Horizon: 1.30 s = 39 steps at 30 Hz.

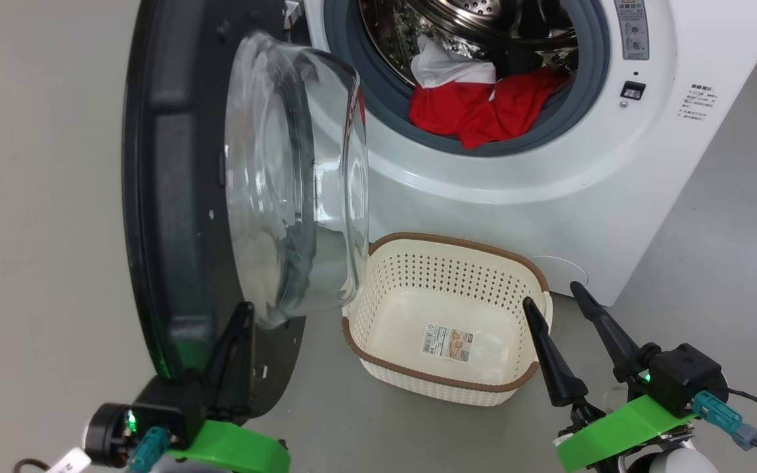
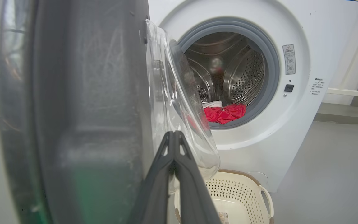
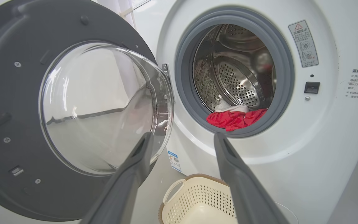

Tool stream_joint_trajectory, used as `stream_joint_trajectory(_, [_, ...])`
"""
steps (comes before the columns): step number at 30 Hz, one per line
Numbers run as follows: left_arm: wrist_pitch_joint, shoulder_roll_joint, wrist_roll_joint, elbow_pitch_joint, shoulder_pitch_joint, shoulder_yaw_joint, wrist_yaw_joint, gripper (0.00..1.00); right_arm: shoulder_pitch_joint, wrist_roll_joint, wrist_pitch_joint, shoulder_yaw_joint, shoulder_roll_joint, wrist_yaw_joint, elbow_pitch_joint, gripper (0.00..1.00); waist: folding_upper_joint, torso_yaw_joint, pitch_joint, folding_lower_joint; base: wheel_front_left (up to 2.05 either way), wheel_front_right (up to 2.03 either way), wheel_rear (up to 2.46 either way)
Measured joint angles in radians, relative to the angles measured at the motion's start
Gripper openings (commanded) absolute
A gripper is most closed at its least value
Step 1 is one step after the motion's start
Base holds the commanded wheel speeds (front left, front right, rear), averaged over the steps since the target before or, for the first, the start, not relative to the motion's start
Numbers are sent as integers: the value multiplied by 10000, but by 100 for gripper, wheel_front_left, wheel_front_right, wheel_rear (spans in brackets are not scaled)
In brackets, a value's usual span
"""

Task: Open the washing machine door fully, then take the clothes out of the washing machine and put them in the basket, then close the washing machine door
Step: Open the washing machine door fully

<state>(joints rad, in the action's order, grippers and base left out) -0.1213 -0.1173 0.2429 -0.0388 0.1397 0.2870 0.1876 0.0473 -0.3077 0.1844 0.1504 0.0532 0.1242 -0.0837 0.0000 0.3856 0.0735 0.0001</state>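
Clothes: soft, light, limp red heap at front lip of drum. Probably pinch a top fold. Right hand spread by basket; left hand pressed together, empty, at door rim.

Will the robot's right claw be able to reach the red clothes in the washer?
Probably yes. The door stands open off to the left, the right claw is open, and nothing blocks the way to the clothes inside.
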Motion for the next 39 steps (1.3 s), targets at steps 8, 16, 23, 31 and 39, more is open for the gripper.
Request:
stream_joint_trajectory(8, [-222, -234, 132, -186, -24, -378, 190, 0, -4, 33, -102, 0, 0, 2, 77, 100, 0, 108, 22, 0, 0, 0, 0])
stream_joint_trajectory(16, [-579, -268, 140, -510, -20, -564, 334, 0, -15, 186, -284, -23, 0, 0, 230, 100, 0, 248, 105, -1, 0, 0, 0])
stream_joint_trajectory(23, [-844, -339, 201, -819, 37, -890, 449, 0, -15, 276, -407, -38, 2, 0, 336, 100, 0, 398, 244, 0, 0, 0, 0])
stream_joint_trajectory(31, [-1020, -591, 336, -1306, 284, -1283, 506, 0, -15, 355, -525, -36, 2, 2, 468, 100, 0, 461, 335, 0, 0, 0, 0])
stream_joint_trajectory(39, [-1177, -738, 449, -1827, 621, -1534, 506, 0, -15, 380, -629, -40, 2, 2, 644, 100, 0, 473, 496, 0, 0, 0, 0])
